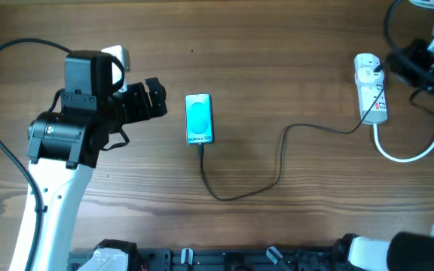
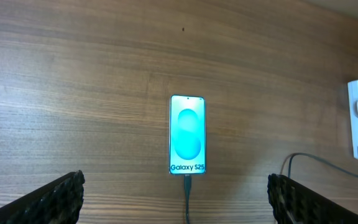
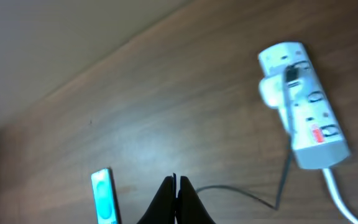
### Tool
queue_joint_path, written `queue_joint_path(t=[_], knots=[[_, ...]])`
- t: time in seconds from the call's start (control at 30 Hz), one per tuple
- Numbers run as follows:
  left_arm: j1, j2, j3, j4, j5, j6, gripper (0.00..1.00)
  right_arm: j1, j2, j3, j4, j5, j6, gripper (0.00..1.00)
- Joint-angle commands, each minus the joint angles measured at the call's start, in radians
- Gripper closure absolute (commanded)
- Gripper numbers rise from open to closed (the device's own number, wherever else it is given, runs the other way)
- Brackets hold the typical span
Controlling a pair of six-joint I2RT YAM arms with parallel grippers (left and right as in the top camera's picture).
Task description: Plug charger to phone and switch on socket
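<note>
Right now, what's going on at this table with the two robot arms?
The charger runs from the socket to the phone, and its tip looks plugged into the phone's bottom edge. The left gripper hangs open beside the phone, holding nothing. The right gripper is shut and empty near the socket, probably going for its switch. I cannot tell whether the switch is on.

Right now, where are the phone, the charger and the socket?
phone (image 1: 199,118), overhead view, middle of its screen.
charger (image 2: 187,199), left wrist view, cable just below the phone.
socket (image 3: 309,115), right wrist view, middle of its white body.
</note>
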Motion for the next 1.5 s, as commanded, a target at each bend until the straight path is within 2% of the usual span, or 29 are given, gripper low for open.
queue_joint_path(t=[0.0,0.13,0.3,0.7,0.9,1.47], knots=[[0.005,-0.004,0.005,0.003,-0.013,0.002,0.0,-0.057,0.124,0.114,-0.038,0.007,-0.041,0.96],[0.005,-0.004,0.005,0.003,-0.013,0.002,0.0,-0.128,0.211,0.121,-0.024,-0.001,-0.045,0.96],[0.005,-0.003,0.005,0.003,-0.013,0.002,0.0,-0.172,0.306,0.12,0.011,-0.006,-0.129,0.96],[0.005,-0.003,0.005,0.003,-0.013,0.002,0.0,-0.174,0.535,0.118,0.084,0.042,-0.055,0.96],[0.005,-0.003,0.005,0.003,-0.013,0.002,0.0,-0.181,0.578,0.116,0.094,0.133,-0.007,0.96],[0.005,-0.004,0.005,0.003,-0.013,0.002,0.0,-0.18,0.685,0.077,0.197,0.107,-0.025,0.96]])
